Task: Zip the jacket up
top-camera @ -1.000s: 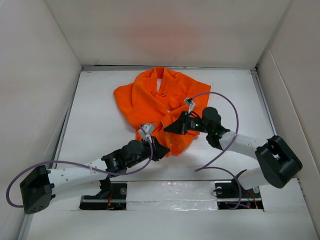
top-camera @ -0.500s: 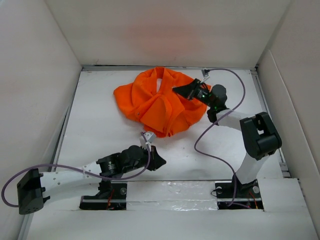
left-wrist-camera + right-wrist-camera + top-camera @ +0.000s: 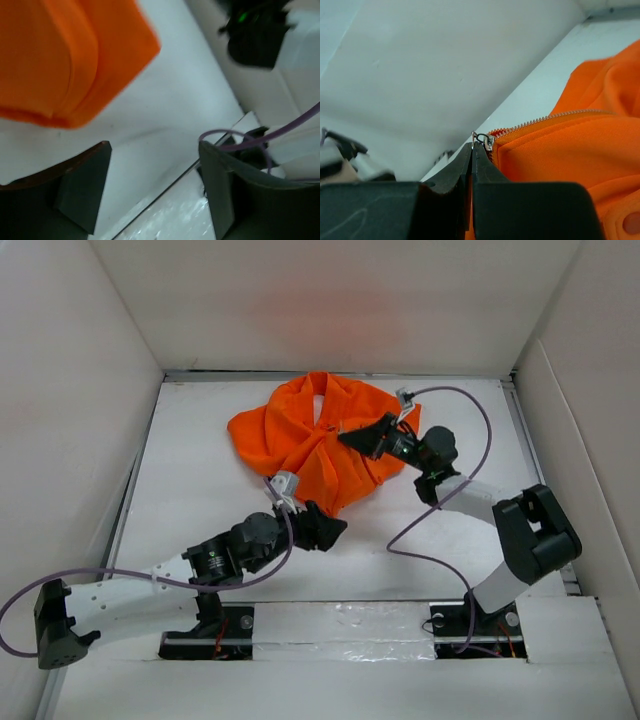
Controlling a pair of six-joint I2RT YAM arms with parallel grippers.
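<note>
The orange jacket point(image 3: 300, 440) lies crumpled at the back middle of the white table. My right gripper point(image 3: 348, 437) is raised over its right front, shut on the small silver zipper pull point(image 3: 482, 139). In the right wrist view the gripper point(image 3: 473, 147) pinches that pull, and the zipper teeth point(image 3: 555, 117) run away to the right along the orange fabric point(image 3: 560, 155). My left gripper point(image 3: 336, 528) hovers just below the jacket's lower hem, open and empty. In the left wrist view its dark fingers point(image 3: 82, 185) stand wide apart, with the hem point(image 3: 75, 60) above them.
White walls point(image 3: 90, 390) box the table in on three sides. A purple cable point(image 3: 440, 530) loops over the table by the right arm. The arm bases and a shiny strip point(image 3: 340, 625) line the near edge. The right arm's black joint point(image 3: 255, 35) shows beyond the left fingers.
My left gripper has let go of the jacket's hem and opened, ending just below it. My right gripper pulled the zipper pull up toward the collar, and the jacket bunched toward the back.
</note>
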